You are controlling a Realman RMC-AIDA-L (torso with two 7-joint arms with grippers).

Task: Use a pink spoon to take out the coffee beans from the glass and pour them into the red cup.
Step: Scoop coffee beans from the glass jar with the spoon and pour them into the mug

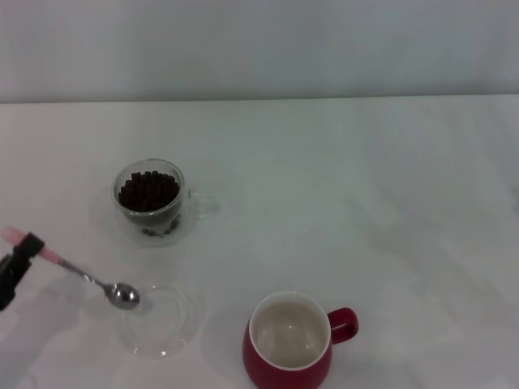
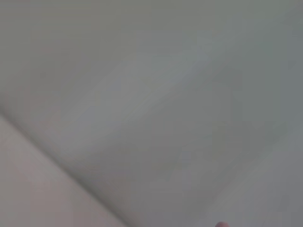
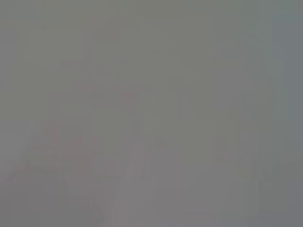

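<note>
Pink spoon (image 1: 77, 273): light, stiff, slick metal; we hold it by the pink handle end in the left gripper (image 1: 18, 261), clamped, bowl over the glass dish (image 1: 160, 321) rim | coffee beans (image 1: 148, 191): loose, roll-prone, in the glass (image 1: 151, 200) | red cup (image 1: 289, 340): near, empty | right gripper: unseen.

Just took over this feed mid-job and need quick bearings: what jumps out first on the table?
The red cup stands out at the near edge, its cream inside empty. Farther back on the left sits the glass, filled with dark coffee beans. At the far left edge the left gripper holds the pink spoon by its handle, the spoon's empty bowl at the rim of a shallow clear dish.
</note>
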